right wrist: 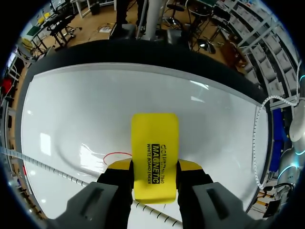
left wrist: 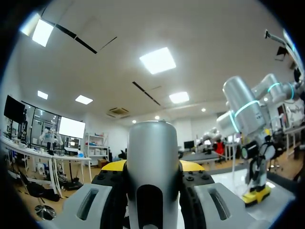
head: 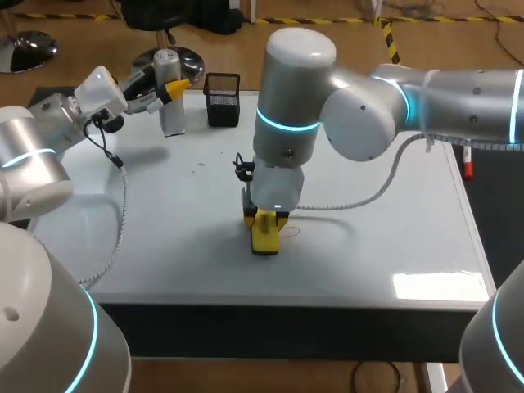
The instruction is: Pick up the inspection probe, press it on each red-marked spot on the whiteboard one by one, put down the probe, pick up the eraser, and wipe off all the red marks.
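My right gripper (head: 264, 219) comes down on the middle of the whiteboard (head: 368, 254) and is shut on the yellow eraser (head: 264, 235), which rests flat on the board. In the right wrist view the eraser (right wrist: 155, 143) sits between the yellow fingertips (right wrist: 190, 165), and a thin red curved mark (right wrist: 116, 155) lies right beside it. My left gripper (head: 168, 86) is at the far left corner, shut on the upright silver inspection probe (head: 171, 110). The left wrist view shows the probe (left wrist: 152, 143) clamped between both fingers, with the eraser (left wrist: 256, 194) off to one side.
A black mesh pen cup (head: 222, 98) stands at the board's far edge beside the probe. A red marker (head: 468, 168) lies just off the right edge. White cables trail over the board from both arms.
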